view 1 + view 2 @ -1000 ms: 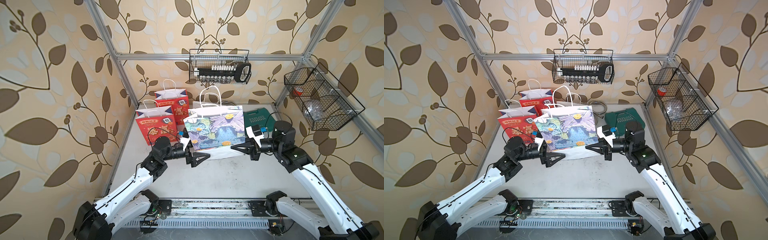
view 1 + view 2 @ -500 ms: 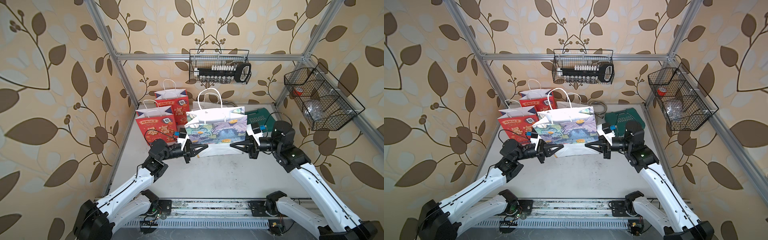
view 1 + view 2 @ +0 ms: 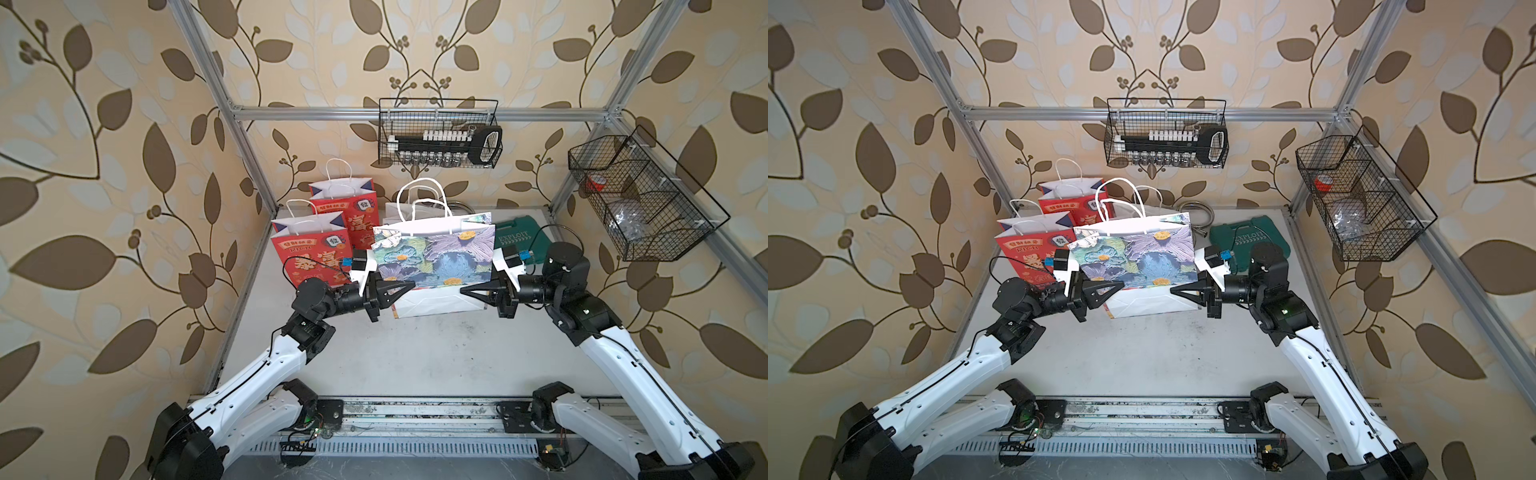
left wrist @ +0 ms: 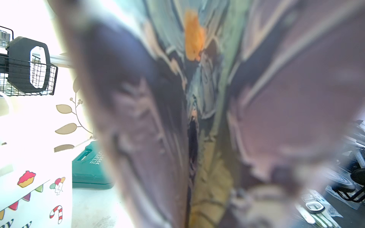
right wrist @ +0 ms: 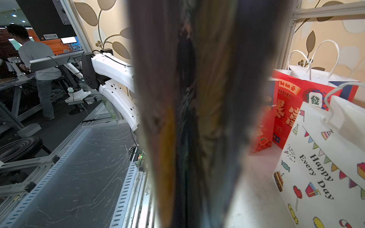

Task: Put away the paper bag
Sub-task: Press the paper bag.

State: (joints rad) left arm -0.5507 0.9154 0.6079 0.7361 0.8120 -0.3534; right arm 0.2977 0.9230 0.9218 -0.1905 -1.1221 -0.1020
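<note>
though wrist-blurred, paper bag (image 3: 432, 257) crisp overhead

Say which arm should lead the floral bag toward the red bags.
Left, likely: left gripper and right gripper both pinch the floral bag, but the left sits beside the red bags.

"EXPLOIT" on green case (image 3: 517, 232), "RICH" on red bag (image 3: 307, 257), "Happy Every Day" on white bag (image 5: 324, 167)

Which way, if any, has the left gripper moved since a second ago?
Yes: left gripper moved up, onto the floral bag.
</note>
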